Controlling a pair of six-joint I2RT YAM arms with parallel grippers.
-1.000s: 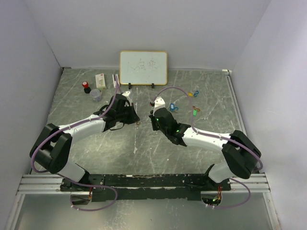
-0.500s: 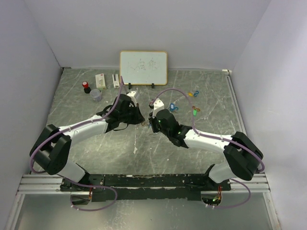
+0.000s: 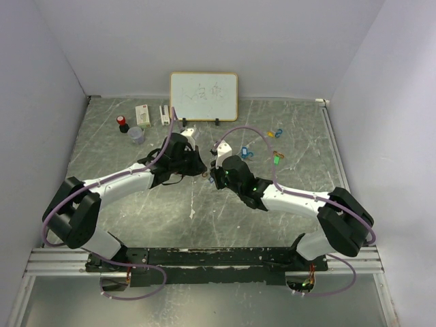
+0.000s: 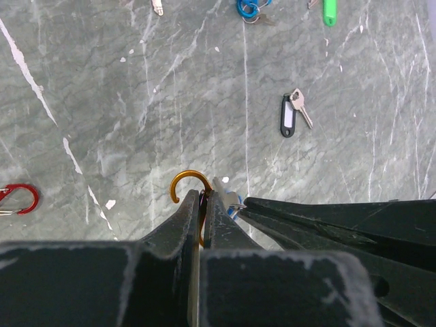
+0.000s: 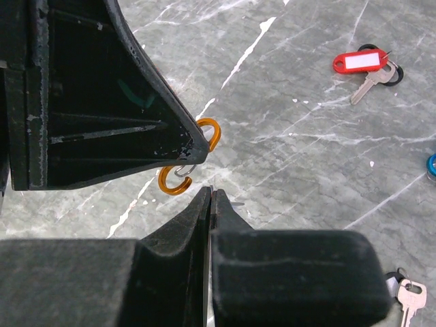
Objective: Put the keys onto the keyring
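Orange keyring (image 4: 191, 173) is grasped in clenched left pincer (image 4: 204, 194), above grey marble worktop (image 4: 102, 102). Right pincer (image 5: 210, 193) is clenched too, tips just beside keyring; anything held cannot be told.

Bright even light; soft shadows; wrist-view foreground slightly blurred.

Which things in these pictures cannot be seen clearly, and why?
- Right wrist: what, if anything, the right gripper pinches, hidden by its shut fingers.
- Left wrist: lower half of the orange clip, inside the left gripper.
- Top: whiteboard writing, too small.
- Right wrist: blue object, cut by the right edge.
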